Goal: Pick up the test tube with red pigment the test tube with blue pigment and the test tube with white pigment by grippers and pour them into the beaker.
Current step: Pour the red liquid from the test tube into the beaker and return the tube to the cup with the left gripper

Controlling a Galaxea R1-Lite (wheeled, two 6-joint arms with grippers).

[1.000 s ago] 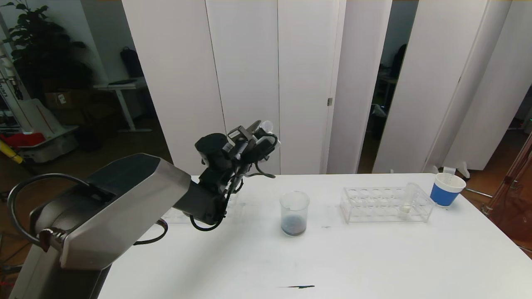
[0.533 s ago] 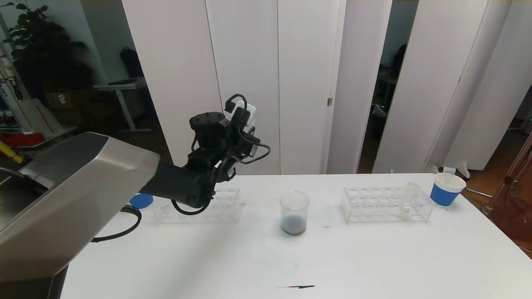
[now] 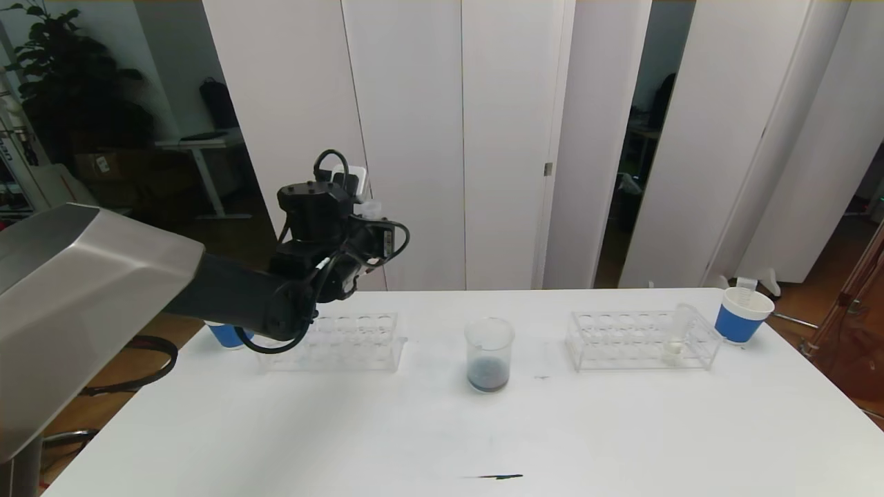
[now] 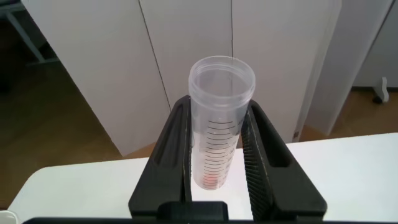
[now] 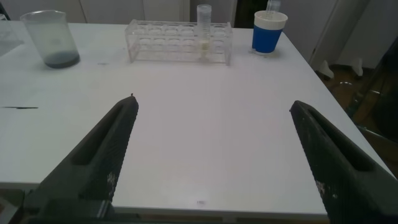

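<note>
My left gripper (image 3: 360,219) (image 4: 217,107) is shut on the test tube with red pigment (image 4: 219,127), which stands upright with only a faint red trace at its bottom. It hangs high above the left rack (image 3: 345,339). The beaker (image 3: 489,353) (image 5: 51,38) stands mid-table with dark bluish liquid at its bottom. The test tube with white pigment (image 3: 675,337) (image 5: 203,28) leans in the right rack (image 3: 621,338) (image 5: 168,43). The test tube with blue pigment is in the right paper cup. My right gripper (image 5: 213,102) is open over the table's near right part, holding nothing.
A blue-sleeved paper cup (image 3: 740,316) (image 5: 269,31) with a clear tube in it stands right of the right rack. Another blue cup (image 3: 224,335) sits behind my left arm. A dark streak (image 3: 494,476) marks the table's front.
My left arm has swung left, away from the beaker, to above the left rack. The held tube has turned from tilted to upright.
</note>
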